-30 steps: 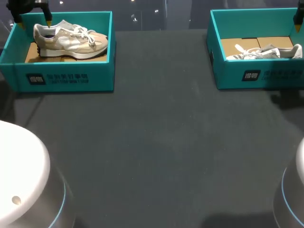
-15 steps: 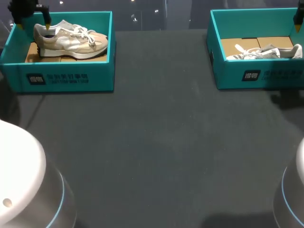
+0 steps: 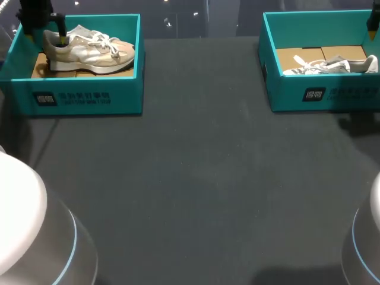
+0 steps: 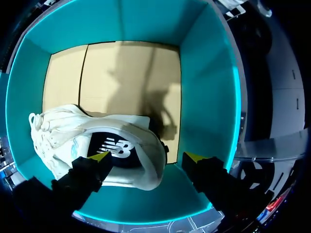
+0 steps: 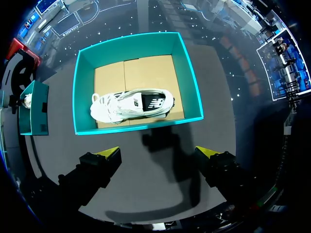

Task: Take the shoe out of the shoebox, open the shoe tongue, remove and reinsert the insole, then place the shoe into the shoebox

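Left hand (image 4: 146,157) spread over shoe (image 4: 97,136) heel in shoebox (image 4: 206,87); right hand (image 5: 158,151) spread too

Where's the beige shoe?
In the head view, the beige shoe lies inside the teal shoebox at far left, the left pincer straddling its heel.

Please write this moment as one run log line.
left gripper open, astride heel of beige shoe | right gripper open, clear of white shoe
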Robot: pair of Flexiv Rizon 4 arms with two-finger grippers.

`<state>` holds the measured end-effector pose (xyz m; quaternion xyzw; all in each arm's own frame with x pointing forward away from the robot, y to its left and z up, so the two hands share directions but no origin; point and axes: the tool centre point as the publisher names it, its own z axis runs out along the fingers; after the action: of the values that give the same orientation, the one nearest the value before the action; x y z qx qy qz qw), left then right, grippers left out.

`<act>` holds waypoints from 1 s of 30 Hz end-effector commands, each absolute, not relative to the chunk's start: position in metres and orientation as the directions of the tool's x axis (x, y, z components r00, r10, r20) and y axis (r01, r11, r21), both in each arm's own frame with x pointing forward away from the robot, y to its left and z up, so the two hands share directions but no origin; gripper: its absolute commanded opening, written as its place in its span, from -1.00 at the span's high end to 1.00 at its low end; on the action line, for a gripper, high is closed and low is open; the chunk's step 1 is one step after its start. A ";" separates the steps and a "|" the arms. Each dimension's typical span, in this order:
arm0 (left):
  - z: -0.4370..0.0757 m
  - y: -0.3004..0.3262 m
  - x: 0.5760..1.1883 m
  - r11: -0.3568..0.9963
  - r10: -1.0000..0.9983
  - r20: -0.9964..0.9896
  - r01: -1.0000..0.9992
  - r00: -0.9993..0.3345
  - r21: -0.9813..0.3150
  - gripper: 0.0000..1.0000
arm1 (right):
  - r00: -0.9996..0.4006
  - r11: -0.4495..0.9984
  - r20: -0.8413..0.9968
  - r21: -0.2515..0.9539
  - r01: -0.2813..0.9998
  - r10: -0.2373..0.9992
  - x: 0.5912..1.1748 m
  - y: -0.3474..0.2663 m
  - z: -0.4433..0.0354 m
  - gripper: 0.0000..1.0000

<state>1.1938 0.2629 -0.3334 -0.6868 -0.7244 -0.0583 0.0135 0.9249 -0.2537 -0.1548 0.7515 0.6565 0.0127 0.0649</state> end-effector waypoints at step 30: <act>-0.363 0.276 1.193 0.047 0.990 0.137 0.999 -0.046 -0.005 1.00 | 0.138 -0.130 -0.066 0.115 0.985 0.988 0.924 -0.254 -0.155 -1.00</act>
<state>1.1926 0.2772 -0.3639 -0.6884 -0.7220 -0.0467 0.0517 0.9249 -0.2536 -0.1548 0.7514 0.6565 0.0127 0.0648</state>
